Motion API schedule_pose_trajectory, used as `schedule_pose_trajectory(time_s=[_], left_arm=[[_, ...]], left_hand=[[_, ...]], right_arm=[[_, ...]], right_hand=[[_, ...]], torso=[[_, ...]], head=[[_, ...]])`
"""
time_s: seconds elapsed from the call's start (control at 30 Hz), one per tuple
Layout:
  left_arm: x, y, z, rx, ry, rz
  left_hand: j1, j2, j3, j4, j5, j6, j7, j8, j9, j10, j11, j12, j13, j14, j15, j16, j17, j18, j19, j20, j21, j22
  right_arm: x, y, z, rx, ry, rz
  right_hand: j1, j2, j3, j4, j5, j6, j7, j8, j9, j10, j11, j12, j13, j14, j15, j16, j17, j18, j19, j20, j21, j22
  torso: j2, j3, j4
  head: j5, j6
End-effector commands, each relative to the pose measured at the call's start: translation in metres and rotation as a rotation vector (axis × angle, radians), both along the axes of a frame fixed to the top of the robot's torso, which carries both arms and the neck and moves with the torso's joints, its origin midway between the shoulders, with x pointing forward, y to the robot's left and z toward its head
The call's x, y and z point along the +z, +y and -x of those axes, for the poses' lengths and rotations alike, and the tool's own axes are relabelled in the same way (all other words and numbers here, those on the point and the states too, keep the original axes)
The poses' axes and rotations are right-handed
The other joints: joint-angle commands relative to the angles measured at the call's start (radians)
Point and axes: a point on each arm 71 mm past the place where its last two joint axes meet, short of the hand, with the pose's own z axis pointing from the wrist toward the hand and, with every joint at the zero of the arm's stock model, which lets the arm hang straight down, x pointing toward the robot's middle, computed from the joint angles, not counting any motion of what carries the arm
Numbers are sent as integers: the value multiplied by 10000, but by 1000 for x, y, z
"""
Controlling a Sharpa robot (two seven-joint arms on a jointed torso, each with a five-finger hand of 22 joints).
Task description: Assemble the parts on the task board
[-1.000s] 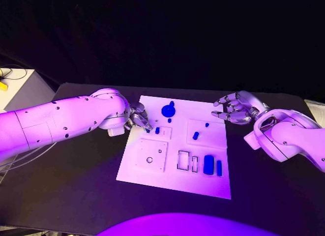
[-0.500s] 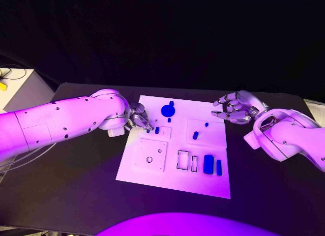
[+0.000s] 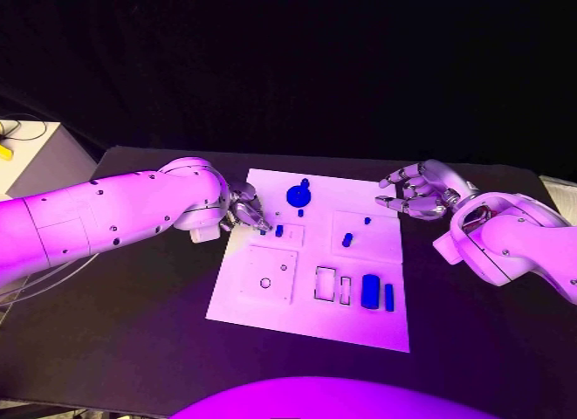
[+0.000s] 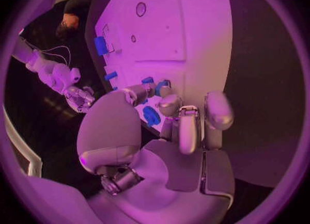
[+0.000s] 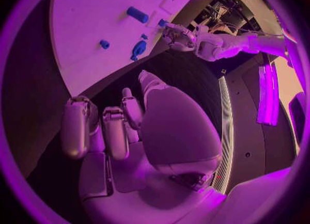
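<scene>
My left hand point(image 3: 247, 212) sits at the nine o'clock edge of the task board point(image 3: 316, 314), fingertips point(image 4: 169, 104) gathered over a small blue part point(image 3: 279, 231) just inside that edge. In the left wrist view my fingers curl close around small blue pieces, but I cannot tell whether I actually pinch one or only touch it. My right hand point(image 3: 418, 194) hovers off the board's two o'clock corner, fingers loosely curled and apart, holding nothing. The round blue part point(image 3: 298, 195) lies near twelve o'clock, another small part point(image 3: 347, 240) at centre, the long blue blocks point(image 3: 370, 291) toward five o'clock. I judge I am picking or seating the small piece; next I need a firm pinch and careful alignment.
</scene>
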Motion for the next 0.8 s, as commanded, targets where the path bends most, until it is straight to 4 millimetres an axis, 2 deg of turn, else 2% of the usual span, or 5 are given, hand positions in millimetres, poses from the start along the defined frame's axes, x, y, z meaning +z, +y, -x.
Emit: schedule_pose_trajectory(time_s=[0.03,0.1,0.27,0.57,0.8], left_arm=[[-7,-1,4,-108,257,-110],[-7,0,4,-86,235,-104],[-6,0,3,-48,199,-96],[-6,-1,3,-66,204,-97],[-6,-3,4,-128,222,-92]], left_hand=[[487,304,481,-270,72,-95,14,-56,35,-62,-28,-58,11,952,-36,40,2331,-189,32,-59,-51,8],[625,440,878,-359,82,-125,51,-66,84,-74,-9,-82,1,949,-17,34,2318,-187,25,-52,-55,0],[647,519,1239,-439,96,-140,75,-53,150,-80,18,-98,-6,944,-4,26,2302,-189,26,-31,-51,6],[643,542,1432,-529,91,-135,81,-29,198,-43,22,-62,67,955,2,40,2338,-196,49,-24,-28,53],[611,486,1716,-745,120,-93,76,4,265,31,16,1,192,977,3,71,2415,-203,79,-20,5,109]], right_arm=[[0,1,1,134,-16,48],[0,1,1,133,-16,49],[-1,1,1,133,-12,50],[-1,1,1,135,-2,54],[-1,1,1,137,7,60]], right_hand=[[-83,-34,50,10,34,62,13,15,-12,-11,-1,30,-1,849,-39,-43,1860,53,4,-24,-33,862],[-83,-34,50,10,34,62,13,15,-12,-11,-1,30,-1,849,-39,-43,1860,53,4,-24,-33,862],[-83,-34,50,10,34,62,13,15,-12,-11,-1,30,-1,849,-39,-43,1860,53,4,-24,-33,862],[-91,-56,73,15,84,58,15,11,-17,-17,1,28,-10,847,-38,-48,1852,54,2,-24,-43,858],[-91,-56,73,15,84,58,15,11,-17,-17,1,28,-10,847,-38,-48,1852,54,2,-24,-43,858]], torso=[[5,2,-6],[6,1,-6],[4,9,-11],[8,13,-11],[7,14,-9]], head=[[16,0],[19,0],[27,0],[30,-11],[22,-39]])
